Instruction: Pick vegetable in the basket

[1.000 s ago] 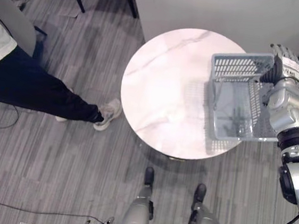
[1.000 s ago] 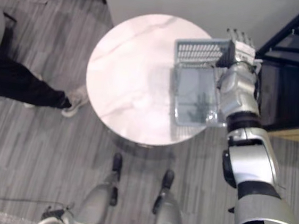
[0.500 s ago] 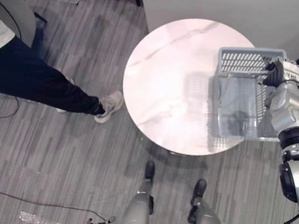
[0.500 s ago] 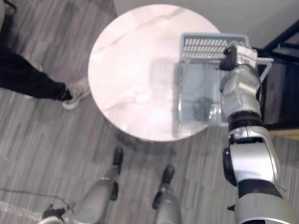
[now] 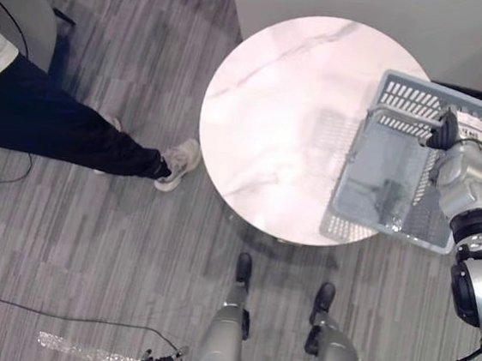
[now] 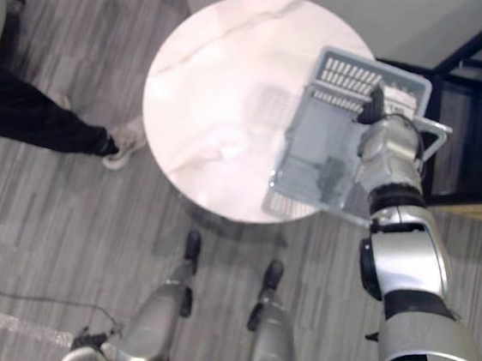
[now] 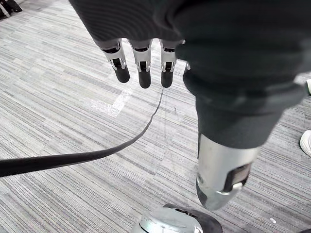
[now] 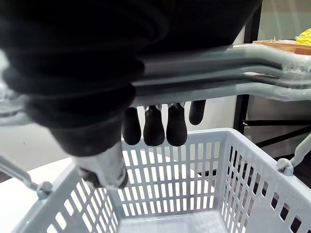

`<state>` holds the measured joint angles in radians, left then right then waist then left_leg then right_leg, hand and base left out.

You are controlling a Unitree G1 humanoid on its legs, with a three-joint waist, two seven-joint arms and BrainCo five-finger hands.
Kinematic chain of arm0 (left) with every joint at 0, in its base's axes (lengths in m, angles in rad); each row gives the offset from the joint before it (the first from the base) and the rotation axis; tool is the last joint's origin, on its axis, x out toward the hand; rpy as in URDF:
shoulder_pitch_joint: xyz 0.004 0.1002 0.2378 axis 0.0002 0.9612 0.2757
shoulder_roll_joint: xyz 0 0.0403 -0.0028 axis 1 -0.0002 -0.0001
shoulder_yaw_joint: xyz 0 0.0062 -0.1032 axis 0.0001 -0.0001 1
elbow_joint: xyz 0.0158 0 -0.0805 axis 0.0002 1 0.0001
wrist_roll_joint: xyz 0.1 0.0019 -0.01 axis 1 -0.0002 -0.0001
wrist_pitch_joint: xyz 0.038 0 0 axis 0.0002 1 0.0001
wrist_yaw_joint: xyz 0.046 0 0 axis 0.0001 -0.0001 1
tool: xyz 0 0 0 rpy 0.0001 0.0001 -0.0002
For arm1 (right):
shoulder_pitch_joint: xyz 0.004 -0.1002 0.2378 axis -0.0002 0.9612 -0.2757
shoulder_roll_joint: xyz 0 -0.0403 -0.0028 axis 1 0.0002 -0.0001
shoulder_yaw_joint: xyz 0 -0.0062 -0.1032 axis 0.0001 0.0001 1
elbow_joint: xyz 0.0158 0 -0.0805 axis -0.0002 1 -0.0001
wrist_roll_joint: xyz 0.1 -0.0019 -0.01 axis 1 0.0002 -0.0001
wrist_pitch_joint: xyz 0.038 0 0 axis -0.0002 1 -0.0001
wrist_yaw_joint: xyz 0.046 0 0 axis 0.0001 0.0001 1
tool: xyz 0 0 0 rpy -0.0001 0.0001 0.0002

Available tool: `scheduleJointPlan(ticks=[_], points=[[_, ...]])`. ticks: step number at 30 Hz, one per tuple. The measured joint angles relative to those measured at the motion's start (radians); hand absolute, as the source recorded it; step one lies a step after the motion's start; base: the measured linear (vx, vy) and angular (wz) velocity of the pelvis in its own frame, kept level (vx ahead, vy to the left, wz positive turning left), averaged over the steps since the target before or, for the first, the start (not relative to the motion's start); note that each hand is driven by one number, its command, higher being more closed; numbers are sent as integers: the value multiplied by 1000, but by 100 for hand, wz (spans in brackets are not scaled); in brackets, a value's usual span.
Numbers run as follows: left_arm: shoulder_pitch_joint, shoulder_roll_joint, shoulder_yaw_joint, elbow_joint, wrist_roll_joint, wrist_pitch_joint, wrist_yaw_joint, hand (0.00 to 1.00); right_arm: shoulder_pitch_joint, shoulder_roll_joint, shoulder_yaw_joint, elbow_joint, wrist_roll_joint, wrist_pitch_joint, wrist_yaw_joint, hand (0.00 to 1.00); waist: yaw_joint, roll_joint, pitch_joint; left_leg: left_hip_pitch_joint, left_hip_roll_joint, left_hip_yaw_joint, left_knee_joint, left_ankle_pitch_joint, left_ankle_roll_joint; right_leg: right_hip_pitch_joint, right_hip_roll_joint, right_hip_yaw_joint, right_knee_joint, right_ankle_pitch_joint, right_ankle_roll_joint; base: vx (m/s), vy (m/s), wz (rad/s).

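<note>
Right hand [image 5: 446, 133] is gripping the basket [image 5: 422, 100] by its handles [image 8: 218, 73]. Both grey handles are swung up and meeting over the basket's middle. In the right wrist view the fingers [image 8: 154, 125] are curling round the handle bars from above, dark tips pointing down into the basket: partly closed round the handles, nothing else in the grip.

The basket is grey slotted plastic and is sitting at the right edge of the round white marble worktop [image 5: 273, 123]. It is lying skewed to the edge, with its near right corner sticking out past the rim over the floor. Cannot tell whether its bottom is resting on the worktop or hanging just above it.

A dark patch is showing on the basket floor in the eye views; cannot tell whether it's an object or a shadow. In the right wrist view the strip of basket floor in sight is looking bare.

Left hand [image 7: 146, 29] is hanging idle over the grey striped floor [image 7: 58, 121], well apart from the worktop. Its fingers [image 7: 144, 68] are pointing straight and relaxed, with the thumb [image 7: 221, 179] standing apart from them, and it is holding nothing.

A person's leg [image 5: 56, 131] in dark trousers with a light shoe [image 5: 178, 161] is reaching in from the left, the shoe on the floor near the worktop's left edge. A black frame [image 6: 479, 50] is standing just beyond the basket on the right.
</note>
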<state>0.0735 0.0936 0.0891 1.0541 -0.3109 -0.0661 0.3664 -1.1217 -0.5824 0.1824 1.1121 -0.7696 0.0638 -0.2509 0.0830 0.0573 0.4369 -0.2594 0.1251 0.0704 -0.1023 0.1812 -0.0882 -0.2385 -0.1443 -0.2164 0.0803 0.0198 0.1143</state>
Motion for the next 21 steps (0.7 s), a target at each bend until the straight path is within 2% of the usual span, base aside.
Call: scheduleJointPlan(ticks=[10,11,21], points=[[-1,3,-5,0,0,1,-2,0,27,3,-10,0,-15,1,0,0,3,1,0,11,-7,3,2,5,1,0,-1,7,15,0,0,0,0,0],[0,4,-5,0,0,2,-2,0,28,3,-12,0,-15,1,0,100,3,1,0,12,-7,4,2,5,1,0,-1,8,16,0,0,-9,15,-4],[-1,9,-6,0,0,3,-3,0,47,10,-21,-16,-14,1,-8,100,4,7,0,18,-8,9,6,5,-2,1,-6,14,19,-1,-1,-1,4,-1]])
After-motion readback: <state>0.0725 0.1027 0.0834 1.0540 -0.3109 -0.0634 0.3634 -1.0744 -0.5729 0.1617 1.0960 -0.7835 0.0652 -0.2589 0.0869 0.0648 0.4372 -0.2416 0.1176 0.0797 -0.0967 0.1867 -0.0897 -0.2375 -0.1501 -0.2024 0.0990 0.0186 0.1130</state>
